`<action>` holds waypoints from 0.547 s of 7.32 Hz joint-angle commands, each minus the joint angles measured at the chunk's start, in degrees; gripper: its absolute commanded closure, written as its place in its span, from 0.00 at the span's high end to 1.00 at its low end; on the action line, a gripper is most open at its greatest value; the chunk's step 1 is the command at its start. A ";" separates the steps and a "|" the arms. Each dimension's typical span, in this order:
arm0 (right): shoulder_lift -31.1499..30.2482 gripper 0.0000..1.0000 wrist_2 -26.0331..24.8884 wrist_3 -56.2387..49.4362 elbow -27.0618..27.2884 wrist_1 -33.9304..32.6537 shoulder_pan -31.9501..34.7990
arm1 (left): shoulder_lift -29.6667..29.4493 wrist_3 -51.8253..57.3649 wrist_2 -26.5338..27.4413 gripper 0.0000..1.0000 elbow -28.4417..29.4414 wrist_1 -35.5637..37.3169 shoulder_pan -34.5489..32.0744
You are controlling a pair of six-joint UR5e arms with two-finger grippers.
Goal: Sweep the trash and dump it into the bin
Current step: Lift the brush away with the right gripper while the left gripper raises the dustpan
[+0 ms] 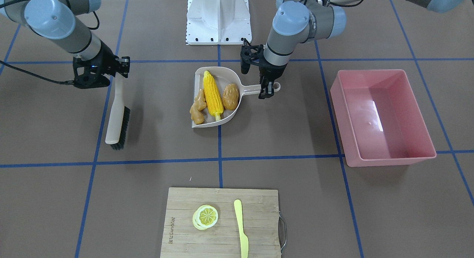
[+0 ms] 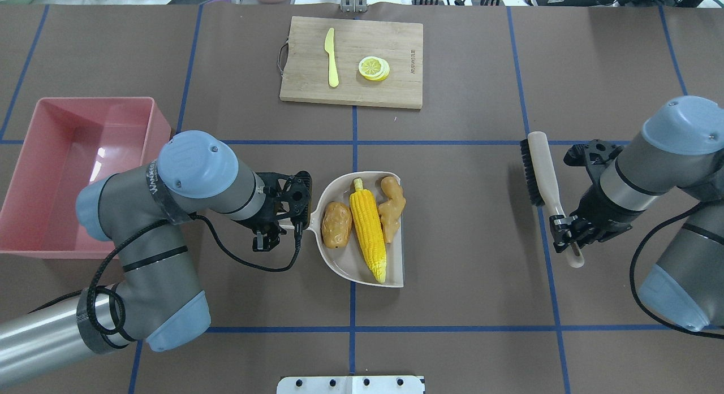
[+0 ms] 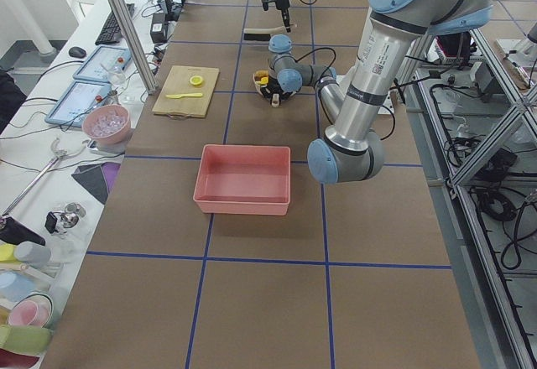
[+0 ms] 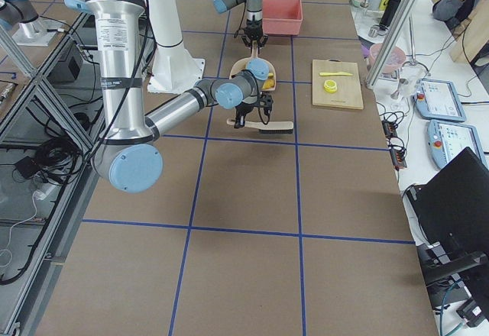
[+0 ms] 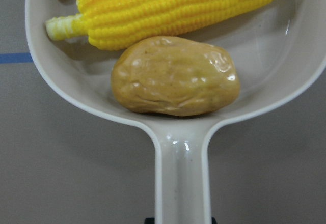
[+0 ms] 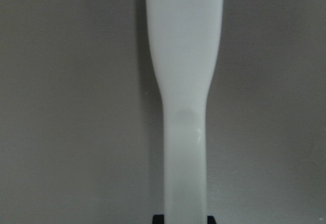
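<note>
Beige dustpan centre-frame on the front camera, loaded: corn down the middle, ginger on one side, potato on the other, nearest the handle. Clamped near that handle's end, left gripper. Opposite, right gripper pinching the brush by its handle end, well apart from the dustpan. Pink bin out on the left arm's side, well clear of the load. Overhead: bin beside the left arm's elbow, corn between potato and ginger. Left wrist camera: potato right beside the corn, handle running down into the grip. Right wrist camera: brush handle, gripped at the bottom edge.
</note>
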 commanded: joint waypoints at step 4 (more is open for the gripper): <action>-8.59 0.00 -0.29 -14.29 -4.10 0.35 7.80 | 2.85 -8.23 0.02 0.00 -3.09 -9.30 -0.71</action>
